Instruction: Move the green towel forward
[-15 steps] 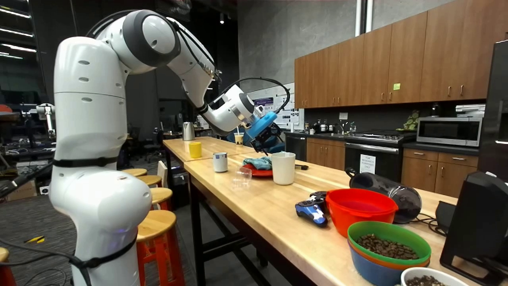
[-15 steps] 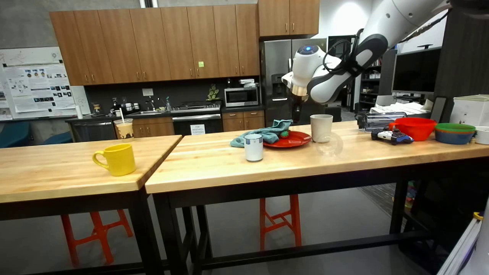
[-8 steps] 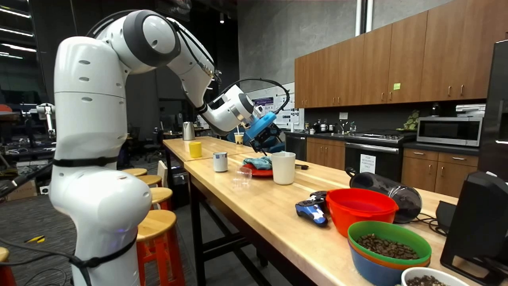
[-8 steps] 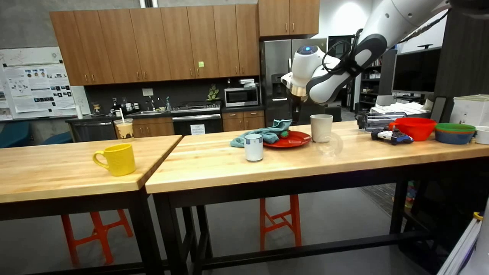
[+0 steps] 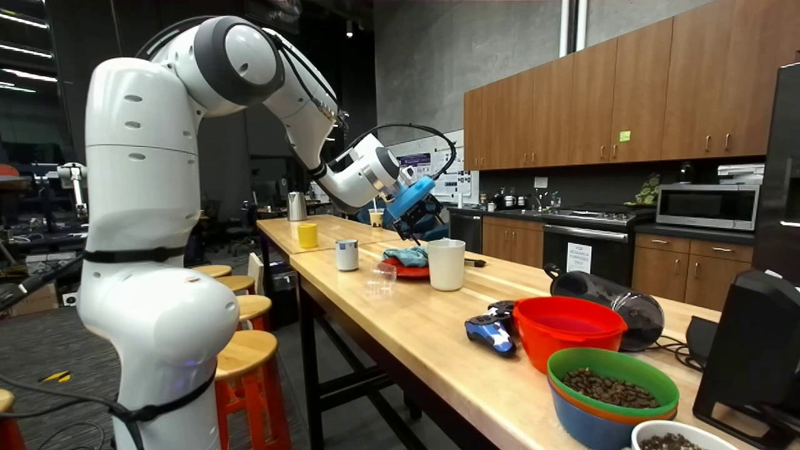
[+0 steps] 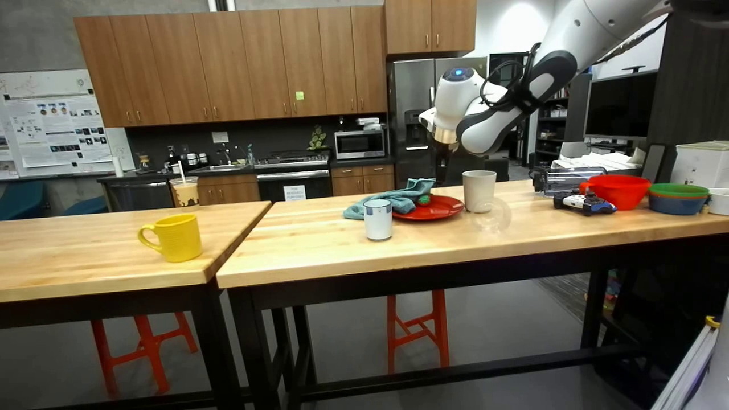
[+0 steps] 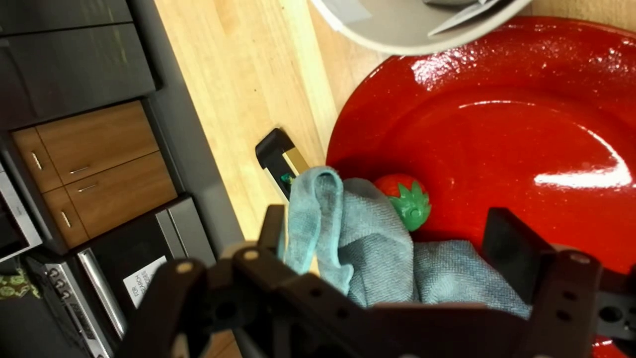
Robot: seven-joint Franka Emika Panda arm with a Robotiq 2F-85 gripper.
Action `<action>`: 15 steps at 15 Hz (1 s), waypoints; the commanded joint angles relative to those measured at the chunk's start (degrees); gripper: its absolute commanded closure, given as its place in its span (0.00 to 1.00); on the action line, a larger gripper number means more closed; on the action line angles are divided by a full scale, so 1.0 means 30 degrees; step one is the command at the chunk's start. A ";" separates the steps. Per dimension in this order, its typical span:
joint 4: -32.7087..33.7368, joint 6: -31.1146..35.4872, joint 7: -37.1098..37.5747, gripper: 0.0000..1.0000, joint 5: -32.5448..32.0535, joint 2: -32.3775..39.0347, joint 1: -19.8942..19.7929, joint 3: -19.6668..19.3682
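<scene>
Wrist view: end effector [image 7: 390,242], fingers wide apart, blue-green towel [image 7: 372,233] framed between them. Towel lies bunched, partly on red plate [image 7: 502,134], partly on worktop [image 6: 310,236] (strawberry [image 7: 410,203] just beside its fold). In both exterior views, end effector hangs above plate; pale cup [image 6: 479,192] stands upright just beside plate.

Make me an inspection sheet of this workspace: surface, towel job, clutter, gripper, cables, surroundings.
Surface: wooden table, pale top
Job's things: green towel, bunched, partly on red plate
Clutter: beige cup beside the plate; white cup, game controller, red bowl
Grippers: gripper open, towel between its fingers in the wrist view; contact unclear
Cables: black cable looping above the gripper; more on the table past the red bowl
Surroundings: stools, wooden cabinets, microwave
</scene>
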 commanded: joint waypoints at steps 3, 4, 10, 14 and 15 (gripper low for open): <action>0.0132 0.0055 0.0708 0.00 -0.0260 0.0500 -0.0036 0.0279; 0.0211 0.0152 0.0878 0.00 -0.0409 0.0711 -0.0014 0.0297; 0.1525 0.0589 0.1361 0.00 -0.2515 0.2168 0.0026 0.0045; 0.2577 0.0741 0.1788 0.00 -0.4505 0.2816 -0.0058 -0.0295; 0.2787 0.0748 0.1915 0.00 -0.4866 0.2939 -0.0096 -0.0346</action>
